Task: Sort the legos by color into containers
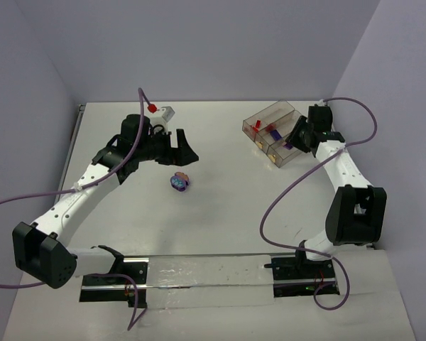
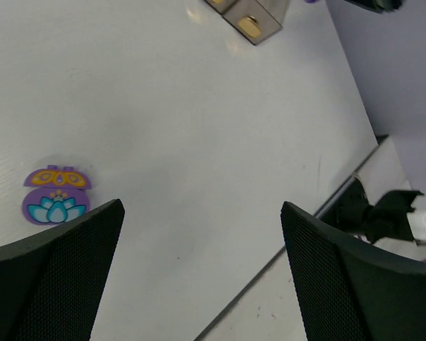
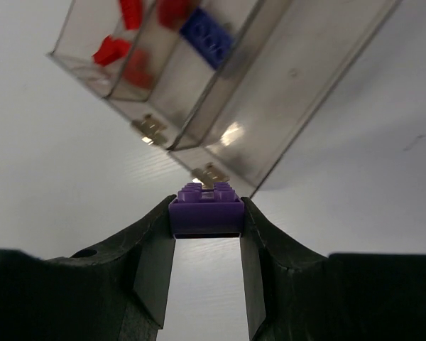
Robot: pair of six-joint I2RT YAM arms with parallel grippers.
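Brick of purple studded plastic (image 3: pixel 206 210), clamped between the black fingers of the right gripper (image 3: pixel 207 226), just short of the tray.
Studs line its upper edge. Beyond it lies the clear smoky-grey three-compartment tray (image 3: pixel 284 106), with red bricks (image 3: pixel 110 51) in an end compartment and a blue brick (image 3: pixel 207 37) in the middle one. Well apart, the left gripper (image 2: pixel 202 241) hangs with its jaws spread wide near a round purple lotus-printed piece (image 2: pixel 55 197).

White matte table (image 1: pixel 227 213); pale lavender walls (image 1: pixel 199 42) enclosing it left, back, right.
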